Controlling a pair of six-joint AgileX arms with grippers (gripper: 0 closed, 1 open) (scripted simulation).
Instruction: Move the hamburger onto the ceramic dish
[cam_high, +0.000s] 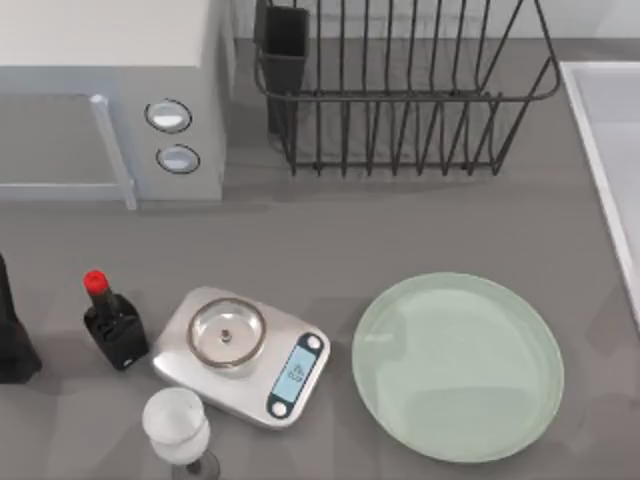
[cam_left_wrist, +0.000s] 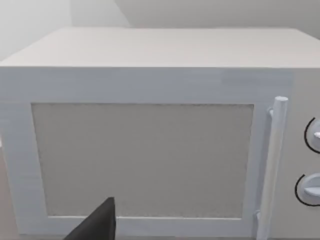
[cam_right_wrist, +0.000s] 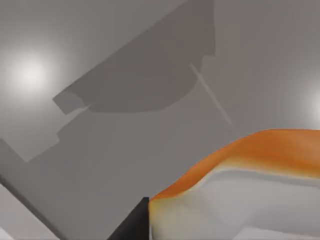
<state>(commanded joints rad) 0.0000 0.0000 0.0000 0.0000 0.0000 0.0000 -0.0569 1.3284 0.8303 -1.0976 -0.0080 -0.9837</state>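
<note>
Not there yet. Plate (cam_high: 458, 366) sits bare on the desk (cam_high: 400, 230), just beside the scale (cam_high: 242, 355). Burger (cam_right_wrist: 240, 190) right up against the right tool's finger (cam_right_wrist: 132, 225), above bare desk; gripped or not, can't tell. Carrying and setting down left.

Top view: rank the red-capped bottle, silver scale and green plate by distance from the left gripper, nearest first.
1. red-capped bottle, just beside the left gripper at the left edge.
2. silver scale, left of centre.
3. ceramic dish, on the right side.
</note>
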